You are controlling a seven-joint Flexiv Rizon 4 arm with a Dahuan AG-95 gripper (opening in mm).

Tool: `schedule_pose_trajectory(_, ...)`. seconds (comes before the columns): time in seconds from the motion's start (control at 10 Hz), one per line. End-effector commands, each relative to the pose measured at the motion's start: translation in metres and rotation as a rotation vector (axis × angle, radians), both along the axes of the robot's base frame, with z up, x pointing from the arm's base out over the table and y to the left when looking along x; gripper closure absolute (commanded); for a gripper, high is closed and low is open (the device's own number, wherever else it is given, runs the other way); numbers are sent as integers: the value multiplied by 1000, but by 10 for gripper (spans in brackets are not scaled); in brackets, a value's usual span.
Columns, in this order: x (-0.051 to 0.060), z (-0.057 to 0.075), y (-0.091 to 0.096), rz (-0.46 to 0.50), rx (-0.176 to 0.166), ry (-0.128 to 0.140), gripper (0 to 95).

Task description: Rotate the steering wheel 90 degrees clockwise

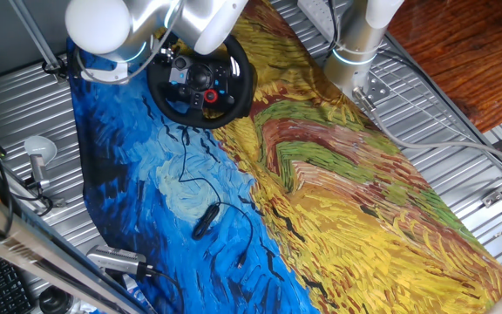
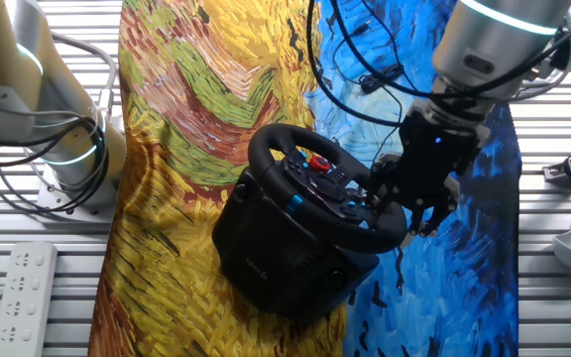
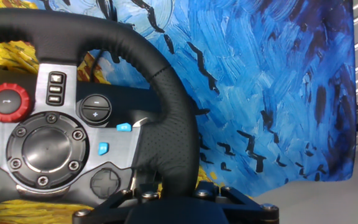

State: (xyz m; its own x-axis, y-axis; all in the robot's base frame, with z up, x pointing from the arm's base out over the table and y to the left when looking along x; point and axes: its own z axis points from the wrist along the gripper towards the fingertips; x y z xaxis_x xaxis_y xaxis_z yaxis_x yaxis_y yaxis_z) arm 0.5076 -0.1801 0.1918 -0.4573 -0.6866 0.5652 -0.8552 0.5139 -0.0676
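Observation:
The steering wheel is a black thick-rimmed racing wheel with a grey hub, a red round button and blue-lit buttons. It stands on its black base on the painted cloth at the far end of the table. My gripper is at the rim's right side, over the blue part of the cloth. In the hand view the rim runs down between my gripper's two fingers, which are partly open. In the one fixed view my arm hides the gripper itself.
A small black oval device with a thin cable lies on the blue half of the cloth. A second arm's base stands beside the cloth. A white power strip lies on the slatted metal table.

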Motion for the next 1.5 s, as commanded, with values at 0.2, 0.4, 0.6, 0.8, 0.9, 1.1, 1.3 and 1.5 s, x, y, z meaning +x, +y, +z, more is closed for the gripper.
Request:
schedule_pose_trajectory(0.2, 0, -5, -3, 10, 0, -13, 570)
schedule_pose_trajectory(0.4, 0, -7, -4, 15, 0, -16, 570)
schedule_pose_trajectory(0.6, 0, -8, -5, 19, 0, -19, 570)
schedule_pose_trajectory(0.8, -1, -9, -7, 23, -1, -23, 760)
schedule_pose_trajectory(0.9, -1, -9, -7, 19, -1, -26, 760)
schedule_pose_trajectory(1.1, 0, -11, -7, 18, 3, -45, 950)
schedule_pose_trajectory(1.3, 0, -12, -7, 18, 2, -45, 950)
schedule_pose_trajectory(1.5, 0, -12, -7, 21, -1, -44, 950)
